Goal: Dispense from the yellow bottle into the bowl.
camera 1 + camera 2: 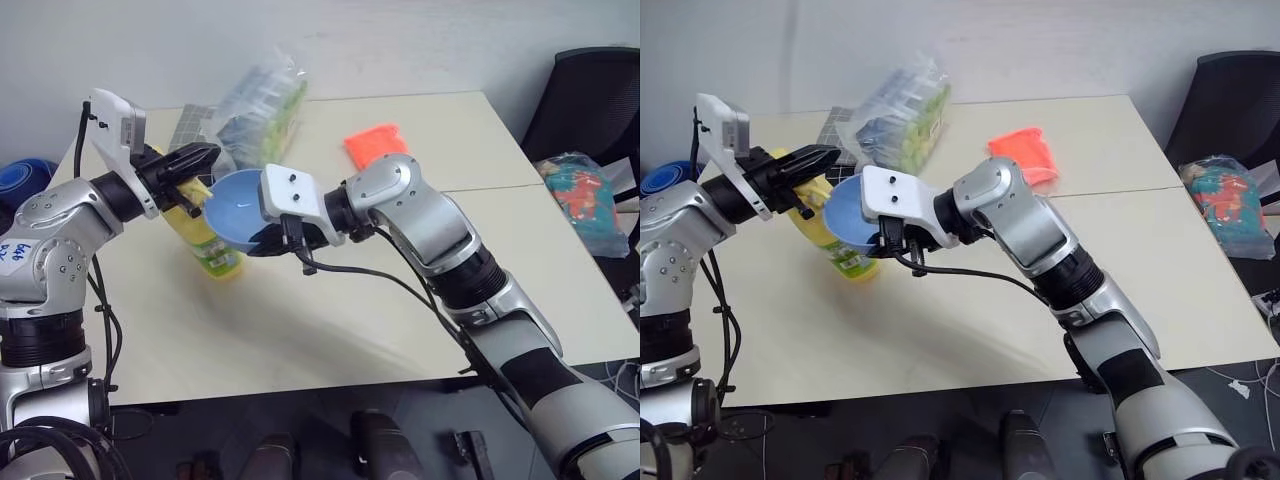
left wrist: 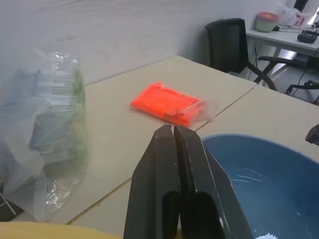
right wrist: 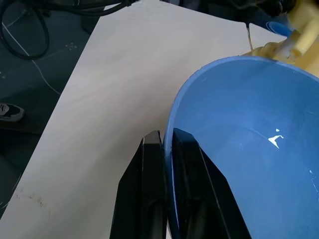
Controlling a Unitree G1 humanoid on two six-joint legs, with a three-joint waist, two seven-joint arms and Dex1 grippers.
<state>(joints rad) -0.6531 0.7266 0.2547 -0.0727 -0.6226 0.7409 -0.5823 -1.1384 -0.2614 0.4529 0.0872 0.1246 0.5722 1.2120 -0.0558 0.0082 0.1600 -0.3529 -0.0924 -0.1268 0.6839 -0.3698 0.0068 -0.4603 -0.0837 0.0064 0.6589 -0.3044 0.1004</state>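
Observation:
The yellow bottle (image 1: 200, 232) stands upright on the table, its green-and-white label low on its body. My left gripper (image 1: 210, 153) is shut, its black fingers (image 2: 164, 169) lying over the bottle's top; whether they clamp any part of it is hidden. The light-blue bowl (image 1: 235, 208) is held tilted in the air right beside the bottle's top. My right gripper (image 3: 167, 135) is shut on the bowl's rim (image 3: 172, 124), one finger inside and one outside. A small white fleck sits inside the bowl.
A clear plastic bag of packs (image 1: 262, 100) lies behind the bottle, and an orange packet (image 1: 377, 143) sits at the back middle. A dark blue container (image 1: 22, 180) is off the table's left edge. A black chair (image 1: 590, 90) with a colourful bag (image 1: 580, 195) stands at the right.

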